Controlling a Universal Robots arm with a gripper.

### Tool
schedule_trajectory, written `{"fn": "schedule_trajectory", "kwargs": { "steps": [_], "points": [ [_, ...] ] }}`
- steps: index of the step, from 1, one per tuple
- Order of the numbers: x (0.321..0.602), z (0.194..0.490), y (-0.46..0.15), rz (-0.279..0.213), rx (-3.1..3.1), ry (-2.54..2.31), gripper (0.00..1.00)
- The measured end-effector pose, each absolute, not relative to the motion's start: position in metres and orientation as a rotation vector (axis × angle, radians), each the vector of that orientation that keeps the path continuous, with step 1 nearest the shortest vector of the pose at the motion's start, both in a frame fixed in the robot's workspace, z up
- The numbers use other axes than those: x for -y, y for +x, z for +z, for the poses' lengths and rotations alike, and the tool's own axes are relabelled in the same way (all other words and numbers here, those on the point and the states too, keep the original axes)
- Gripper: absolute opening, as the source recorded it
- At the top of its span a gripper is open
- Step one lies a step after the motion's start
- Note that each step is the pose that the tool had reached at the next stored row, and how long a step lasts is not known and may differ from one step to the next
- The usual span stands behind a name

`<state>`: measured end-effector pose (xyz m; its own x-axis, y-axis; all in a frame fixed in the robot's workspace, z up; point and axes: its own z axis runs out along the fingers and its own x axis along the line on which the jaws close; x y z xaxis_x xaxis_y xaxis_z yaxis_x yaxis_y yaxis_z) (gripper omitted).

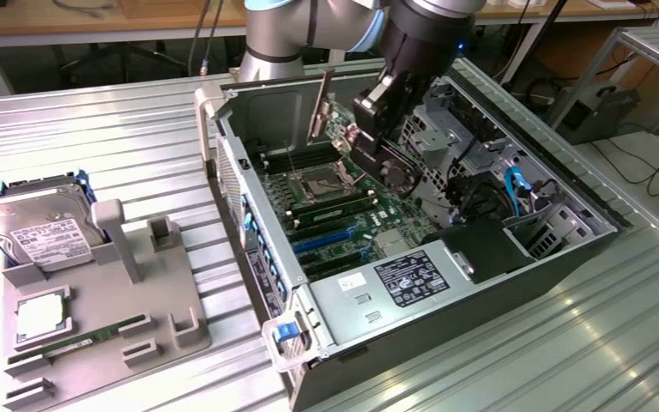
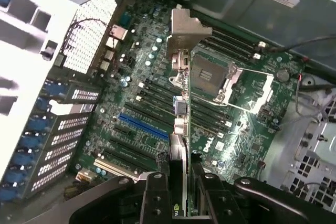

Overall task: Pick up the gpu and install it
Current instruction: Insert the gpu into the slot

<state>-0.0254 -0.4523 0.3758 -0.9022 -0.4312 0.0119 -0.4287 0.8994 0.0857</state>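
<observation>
While the open computer case (image 1: 353,343) lies on its side under the arm, its motherboard (image 2: 142,98) sits exposed. A tilted descent could, I judge, jam the card's edge beside the blue slot (image 2: 143,125) or catch the bracket on the rear wall. The gpu (image 2: 181,103) hangs edge-on above the board, clamped in the gripper (image 2: 181,203), with its bracket end farthest away.

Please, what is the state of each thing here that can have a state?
gpu: held by the gripper above the motherboard, not seated.
gripper: shut on the gpu.
computer case: lying on its side, open.
hard drive: resting in the grey holder.
memory stick: standing on its long edge in the grey holder.
</observation>
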Motion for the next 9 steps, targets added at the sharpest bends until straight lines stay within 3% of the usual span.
{"fn": "schedule_trajectory", "kwargs": {
  "steps": [9],
  "points": [
    [0.4523,0.3734,-0.0254,-0.119,2.916,1.048,0.26]
  ]
}}
